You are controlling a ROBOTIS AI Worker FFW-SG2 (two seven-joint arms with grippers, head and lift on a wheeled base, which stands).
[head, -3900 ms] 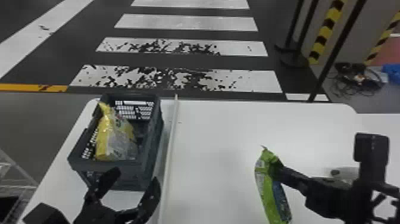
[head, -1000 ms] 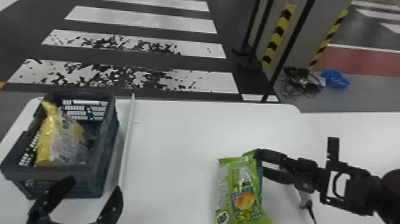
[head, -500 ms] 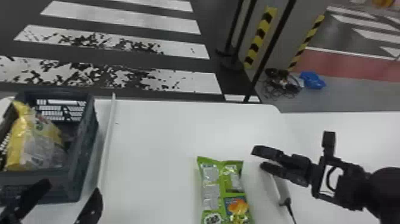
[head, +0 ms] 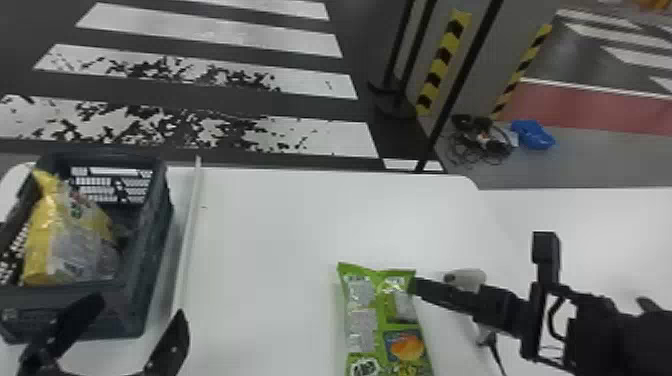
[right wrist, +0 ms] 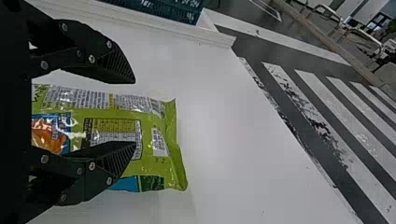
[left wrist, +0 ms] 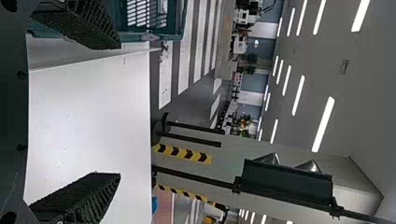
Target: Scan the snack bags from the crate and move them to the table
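In the head view, can see a dark crate (head: pixel 120 310) on the robot's left side of the white table (head: pixel 265 230), and inside it a yellow snack bag (head: pixel 42 235), slanted against the crate's side. Can follow a pale strip (head: pixel 187 240) along the table, just beside the crate. Can find a green snack bag (head: pixel 375 320) flat on the table, well apart from the crate, toward the near edge of the view. Can make out the left gripper (head: pixel 137 307) in front of the crate, empty and spread wide, and the right gripper (head: pixel 417 287) at the green snack bag's upper corner, on the side away from the crate. Can also spot a pale rounded object (head: pixel 467 277) just behind the right gripper, and on the floor beyond, a blue item (head: pixel 532 135) beside a heap of cables (head: pixel 482 145). In the left wrist view, can confirm the left gripper (left wrist: pixel 120 111) as open, with nothing between the fingers; can see the crate behind one finger and bare tabletop behind the gap. In the right wrist view, can read the right gripper (right wrist: pixel 135 112) as open too, not clamped on the green snack bag: can see one finger over the printed face and the other past a long edge. Cannot tell whether touching the wrapper.
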